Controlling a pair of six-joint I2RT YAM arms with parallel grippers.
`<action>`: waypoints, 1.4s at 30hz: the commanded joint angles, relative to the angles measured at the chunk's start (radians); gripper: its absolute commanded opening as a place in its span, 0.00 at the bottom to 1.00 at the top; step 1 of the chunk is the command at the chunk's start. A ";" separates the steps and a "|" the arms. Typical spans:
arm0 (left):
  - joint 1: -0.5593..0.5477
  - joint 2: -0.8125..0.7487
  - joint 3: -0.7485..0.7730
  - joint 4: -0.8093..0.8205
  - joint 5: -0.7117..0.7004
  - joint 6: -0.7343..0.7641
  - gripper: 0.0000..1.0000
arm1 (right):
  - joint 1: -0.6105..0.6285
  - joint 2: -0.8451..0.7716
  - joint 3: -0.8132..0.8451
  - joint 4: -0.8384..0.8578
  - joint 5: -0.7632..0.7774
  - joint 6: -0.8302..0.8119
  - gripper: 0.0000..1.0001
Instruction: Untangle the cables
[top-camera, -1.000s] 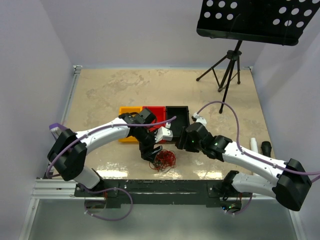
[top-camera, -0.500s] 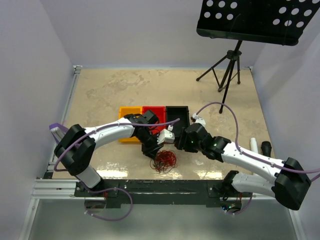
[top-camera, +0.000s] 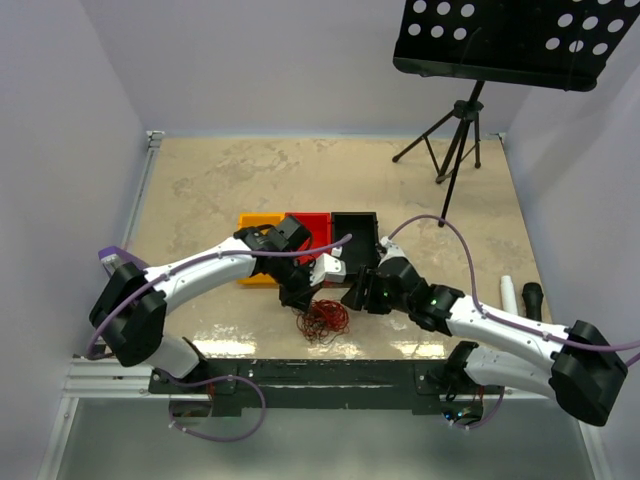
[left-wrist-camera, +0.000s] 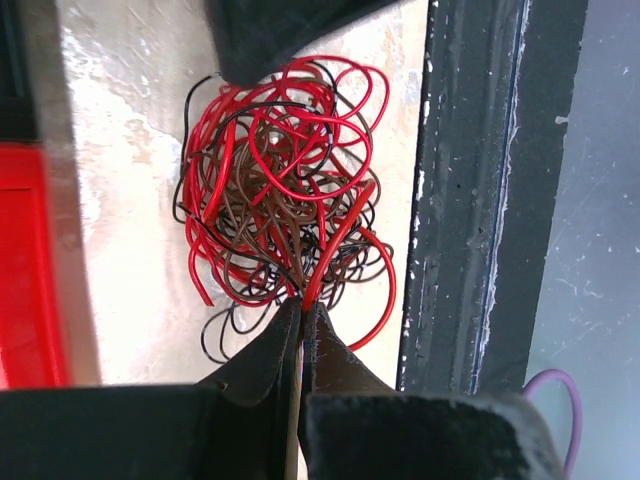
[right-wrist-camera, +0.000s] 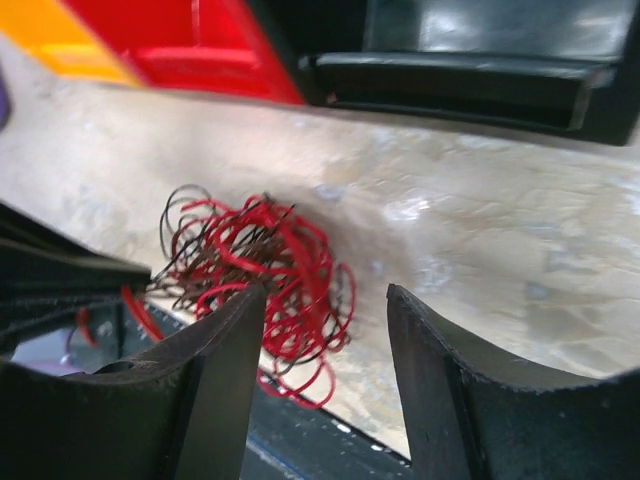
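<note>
Left gripper (left-wrist-camera: 302, 305): my fingertips are pressed together, pinching a red strand and a brown strand where they leave the near side of the tangle.
Right gripper (right-wrist-camera: 325, 300): my fingers stand apart, low over the table (top-camera: 220, 180), and red loops and some bare tabletop show in the gap between them.
Cables (top-camera: 325, 320): one knotted ball of thin red and black-brown loops lies close to the table's front edge, in front of the row of bins.
Cables against my grippers: from above, the ball sits between my two wrists, the left gripper at its upper left and the right gripper just beside it on the right. In my right wrist view, most of the tangle lies past the left-hand finger, with a few red loops reaching into the gap.
Contact: only the two pinched strands are in my left grip. The rest of the ball hangs loose around them, and I cannot tell if any of it is lifted off the surface.
Bins: the yellow bin (top-camera: 258, 222), red bin (top-camera: 310, 225) and black bin (top-camera: 355, 235) stand side by side, touching, behind the cables.
Far corner: a black music stand (top-camera: 510, 40) stands on its tripod, well apart from everything else.
</note>
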 joint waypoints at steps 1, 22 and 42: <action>-0.004 -0.053 0.019 0.000 -0.018 0.001 0.00 | 0.014 -0.012 -0.031 0.130 -0.093 -0.014 0.57; -0.004 -0.097 -0.038 0.076 -0.193 -0.025 0.00 | 0.073 0.096 -0.044 0.259 -0.094 -0.049 0.25; 0.060 -0.407 0.235 -0.306 -0.282 0.010 0.00 | 0.073 -0.012 0.088 -0.176 0.198 -0.005 0.00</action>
